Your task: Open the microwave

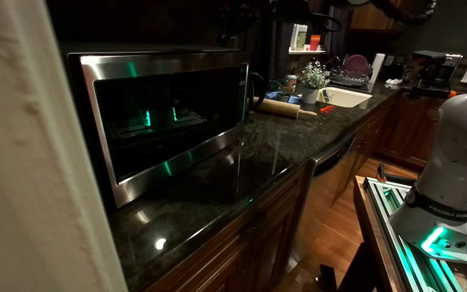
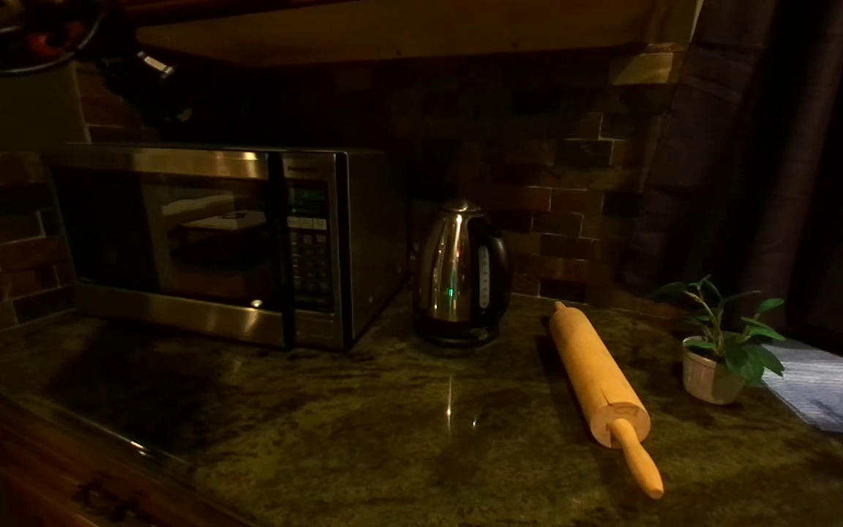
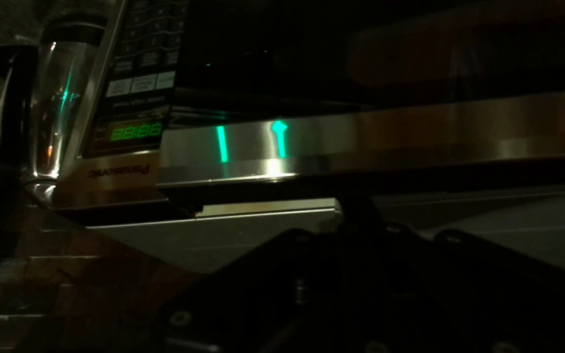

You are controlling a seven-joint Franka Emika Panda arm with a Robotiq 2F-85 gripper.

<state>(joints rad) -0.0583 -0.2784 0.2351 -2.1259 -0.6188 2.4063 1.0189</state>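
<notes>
Dimly lit, gripper [image 3: 359, 213] pressed together, tips near top edge of microwave [image 3: 341, 144], contact unclear

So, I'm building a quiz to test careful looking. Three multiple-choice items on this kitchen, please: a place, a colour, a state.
1. Where is the kettle? A: between microwave and rolling pin; B: on top of the microwave; C: inside the microwave.
2. What colour are the microwave's display digits? A: red; B: blue; C: green.
3. How does the rolling pin rest? A: standing on end; B: lying flat; C: leaning on the kettle.

1 A: an exterior view shows it standing there.
2 C: they glow green in the wrist view.
3 B: its length rests along the counter.
</notes>
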